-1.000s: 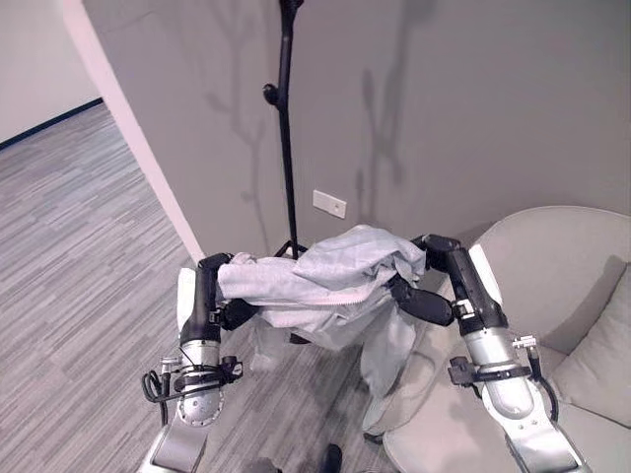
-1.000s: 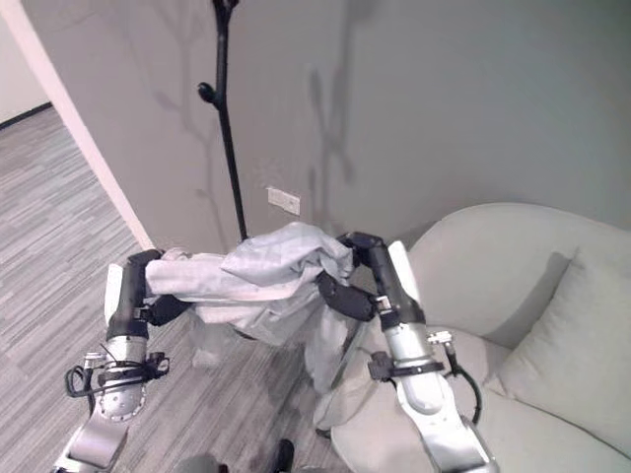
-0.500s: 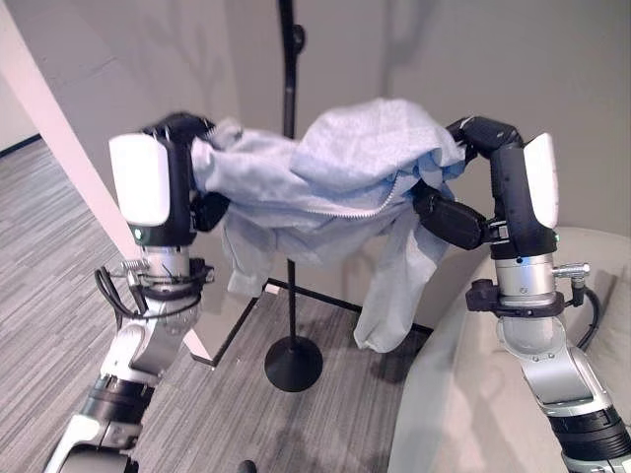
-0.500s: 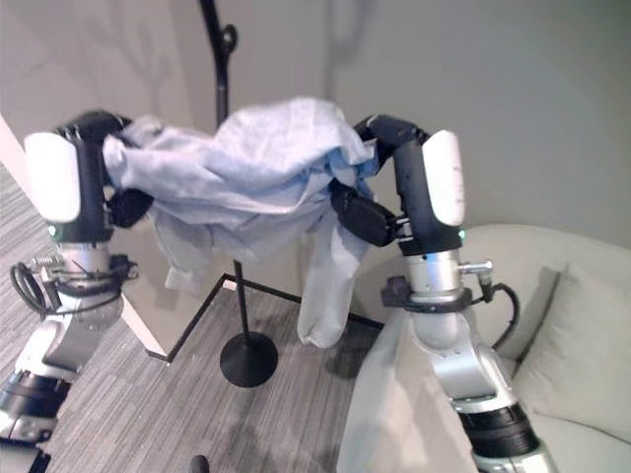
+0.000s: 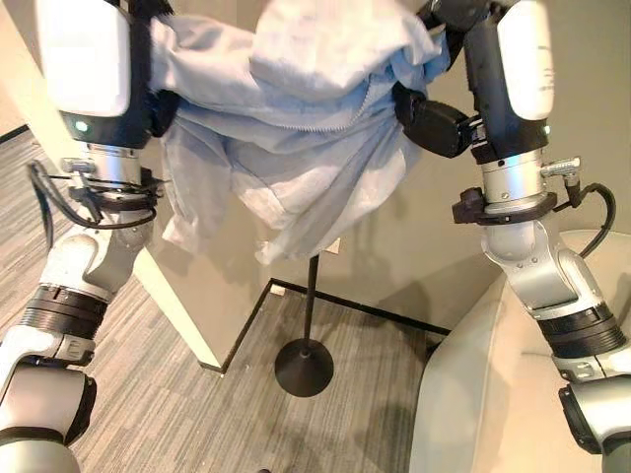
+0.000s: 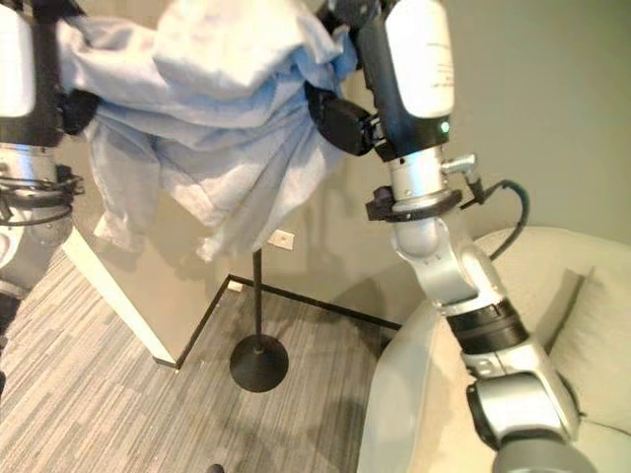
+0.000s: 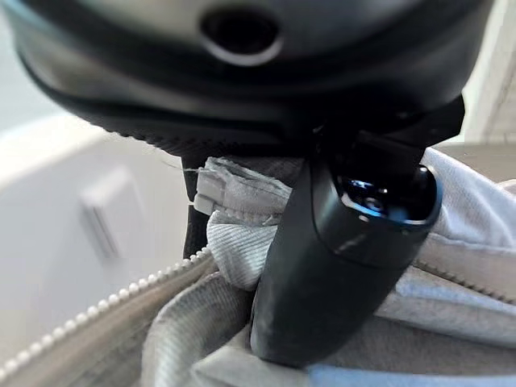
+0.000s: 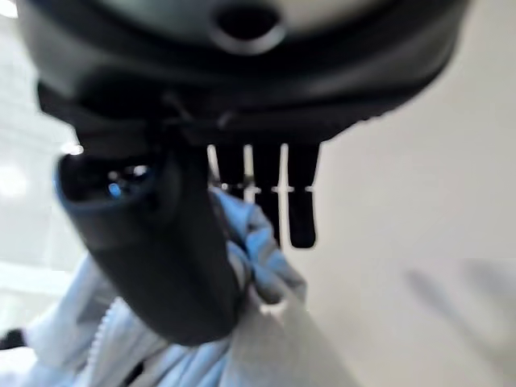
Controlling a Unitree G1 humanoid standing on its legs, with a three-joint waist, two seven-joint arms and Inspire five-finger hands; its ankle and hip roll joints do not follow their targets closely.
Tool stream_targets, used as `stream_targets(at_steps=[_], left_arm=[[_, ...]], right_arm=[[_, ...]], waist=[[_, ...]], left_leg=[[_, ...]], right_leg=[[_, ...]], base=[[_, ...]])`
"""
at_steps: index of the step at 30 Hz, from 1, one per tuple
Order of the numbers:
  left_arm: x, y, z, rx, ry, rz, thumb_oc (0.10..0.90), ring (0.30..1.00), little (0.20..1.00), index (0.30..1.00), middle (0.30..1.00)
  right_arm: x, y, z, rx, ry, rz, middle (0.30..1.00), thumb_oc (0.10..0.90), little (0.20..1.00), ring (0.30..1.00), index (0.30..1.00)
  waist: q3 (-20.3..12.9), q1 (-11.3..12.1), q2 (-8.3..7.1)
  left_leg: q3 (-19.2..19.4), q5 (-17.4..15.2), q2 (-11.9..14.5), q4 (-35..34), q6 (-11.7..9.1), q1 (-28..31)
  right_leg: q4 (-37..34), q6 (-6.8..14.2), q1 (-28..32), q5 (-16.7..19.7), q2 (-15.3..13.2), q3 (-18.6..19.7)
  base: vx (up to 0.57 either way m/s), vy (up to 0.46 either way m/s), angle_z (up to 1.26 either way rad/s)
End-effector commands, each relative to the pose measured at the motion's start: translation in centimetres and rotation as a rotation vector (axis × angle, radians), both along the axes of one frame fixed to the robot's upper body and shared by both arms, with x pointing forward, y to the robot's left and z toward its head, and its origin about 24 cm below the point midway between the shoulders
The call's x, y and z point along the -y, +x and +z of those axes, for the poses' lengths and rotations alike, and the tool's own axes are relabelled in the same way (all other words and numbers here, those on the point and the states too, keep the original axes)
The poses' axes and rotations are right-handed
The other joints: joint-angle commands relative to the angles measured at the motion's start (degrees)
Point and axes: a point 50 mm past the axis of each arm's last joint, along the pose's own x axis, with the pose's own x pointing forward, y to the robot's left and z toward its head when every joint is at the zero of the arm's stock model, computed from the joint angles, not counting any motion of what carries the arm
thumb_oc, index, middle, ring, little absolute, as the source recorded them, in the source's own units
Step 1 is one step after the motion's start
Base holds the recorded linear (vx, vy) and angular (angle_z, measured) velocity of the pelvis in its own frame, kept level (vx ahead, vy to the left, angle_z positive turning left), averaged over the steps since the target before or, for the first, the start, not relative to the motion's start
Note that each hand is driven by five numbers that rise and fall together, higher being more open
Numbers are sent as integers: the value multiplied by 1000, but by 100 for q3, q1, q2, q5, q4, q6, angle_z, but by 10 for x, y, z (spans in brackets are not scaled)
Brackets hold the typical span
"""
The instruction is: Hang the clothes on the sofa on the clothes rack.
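Observation:
A light blue-grey zip jacket (image 5: 296, 108) hangs spread between my two raised hands, its sleeves and hem drooping down. My left hand (image 5: 163, 104) grips its left end; in the left wrist view the thumb (image 7: 339, 250) presses the cloth beside the zipper (image 7: 97, 302). At the jacket's right end my right hand (image 5: 432, 120) is shut on the fabric, and the right wrist view has the thumb (image 8: 153, 258) pinching cloth against the fingers (image 8: 278, 193). The black clothes rack's pole (image 5: 310, 301) rises from its round base (image 5: 304, 368) behind the jacket, which hides the pole's upper part.
A pale sofa (image 5: 483, 394) with a cushion (image 6: 601, 335) sits at the lower right, close to the rack's base. A white wall corner (image 5: 177, 305) juts out on the left. Grey walls stand behind, with an outlet (image 6: 282, 238). Striped carpet (image 5: 197, 424) lies below.
Both arms have lifted the jacket from waist height to high in front of the rack's pole. The camera has tilted and moved closer to the rack.

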Motion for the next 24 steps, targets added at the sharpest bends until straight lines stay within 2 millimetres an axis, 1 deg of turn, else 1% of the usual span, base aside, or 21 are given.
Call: stream_targets(at_steps=[1, 4, 5, 8, 9, 11, 12, 13, 15, 17, 18, 19, 20, 21, 22, 23, 24], left_arm=[[-35, 5, 31, 51, -187, 124, 400, 300, 300, 300, 300], [-36, 12, 17, -40, -182, 135, 400, 300, 300, 300, 300], [-35, 17, 3, -102, -198, 132, 400, 300, 300, 300, 300], [-32, 23, -16, -189, -219, 115, 400, 300, 300, 300, 300], [-32, 23, -16, -189, -219, 115, 400, 300, 300, 300, 300], [-29, 28, -29, -243, -227, 112, 400, 300, 300, 300, 300], [-26, 31, -42, -297, -243, 107, 400, 300, 300, 300, 300], [-25, 32, -46, -315, -253, 106, 400, 300, 300, 300, 300], [-24, 34, -60, -368, -269, 107, 400, 300, 300, 300, 300], [-23, 35, -79, -429, -297, 112, 400, 300, 300, 300, 300], [-21, 35, -91, -462, -321, 111, 400, 300, 300, 300, 300], [-17, 33, -113, -525, -370, 103, 400, 300, 300, 300, 300], [-17, 33, -114, -527, -371, 103, 400, 300, 300, 300, 300], [-10, 30, -137, -587, -453, 77, 400, 300, 300, 300, 300], [2, 26, -153, -618, -577, 18, 400, 300, 300, 300, 300], [8, 22, -164, -638, -650, -13, 400, 300, 300, 300, 300], [21, 13, -180, -664, -792, -85, 400, 300, 300, 300, 300]], right_arm=[[56, 2, 13, 18, 156, -191, 300, 400, 300, 300, 300], [57, 10, -3, -80, 170, -173, 300, 400, 300, 300, 300], [61, 15, -18, -153, 183, -182, 300, 400, 300, 300, 300], [70, 23, -38, -251, 203, -217, 300, 400, 300, 300, 300], [70, 23, -39, -251, 204, -216, 300, 400, 300, 300, 300], [76, 30, -53, -314, 247, -242, 300, 400, 300, 300, 300], [79, 34, -65, -369, 297, -246, 300, 400, 300, 300, 300], [78, 35, -70, -395, 316, -238, 300, 400, 300, 300, 300], [74, 38, -82, -448, 342, -220, 300, 400, 300, 300, 300], [70, 40, -96, -503, 371, -197, 300, 400, 300, 300, 300], [68, 39, -105, -529, 393, -189, 300, 400, 300, 300, 300], [60, 38, -123, -587, 438, -155, 300, 400, 300, 300, 300], [60, 38, -123, -589, 438, -155, 300, 400, 300, 300, 300], [49, 34, -143, -646, 507, -106, 300, 400, 300, 300, 300], [36, 31, -156, -692, 565, -47, 324, 416, 324, 324, 324], [26, 28, -163, -715, 602, -4, 900, 800, 900, 900, 900], [2, 18, -174, -759, 685, 130, 900, 800, 900, 900, 900]], waist=[[-882, 87, 151], [-866, 73, 141], [-860, 68, 127], [-839, 60, 112], [-843, 59, 113], [-814, 63, 110], [-780, 62, 108], [-773, 59, 109], [-750, 60, 114], [-724, 61, 119], [-728, 59, 119], [-713, 58, 119], [-722, 59, 120], [-713, 52, 123], [-689, 53, 121], [-685, 49, 124], [-653, 47, 131]], left_leg=[[-209, -652, 436, 126, -239, 52], [-206, -649, 442, 92, -249, 87], [-217, -646, 454, 84, -260, 90], [-218, -628, 474, 79, -279, 84], [-220, -627, 476, 78, -280, 83], [-233, -611, 493, 73, -294, 66], [-243, -592, 509, 70, -308, 47], [-252, -588, 516, 67, -315, 43], [-258, -577, 526, 62, -325, 37], [-262, -571, 532, 58, -332, 38], [-257, -574, 535, 54, -335, 53], [-250, -577, 541, 55, -336, 72], [-249, -578, 541, 53, -337, 76], [-237, -575, 548, 52, -340, 93], [-242, -567, 549, 54, -343, 95], [-240, -560, 554, 51, -347, 98], [-241, -548, 562, 48, -349, 103]], right_leg=[[561, 77, -343, -396, 29, -149], [522, 74, -339, -382, 41, -173], [485, 64, -332, -377, 57, -176], [440, 50, -332, -364, 86, -186], [433, 49, -329, -361, 88, -189], [408, 42, -336, -358, 106, -205], [388, 33, -348, -355, 122, -210], [378, 26, -355, -351, 126, -210], [361, 20, -360, -346, 131, -211], [342, 11, -351, -342, 134, -214], [326, 9, -335, -340, 134, -224], [314, -2, -317, -338, 133, -221], [311, -3, -313, -338, 133, -222], [297, -18, -297, -345, 140, -213], [293, -30, -290, -347, 146, -225], [284, -38, -286, -346, 147, -230], [274, -59, -282, -347, 146, -233]], base=[[23, -6, -6], [10, -2, 1], [0, 0, 0], [0, 0, 0], [0, 0, 0], [-4, -21, 1], [-6, -41, 7], [-8, -39, 7], [-5, -13, 3], [0, 0, 0], [0, 0, 0], [0, 0, 0], [0, 0, 0], [12, -33, -1], [10, -41, -1], [-4, -43, 0], [-14, -37, 3]])
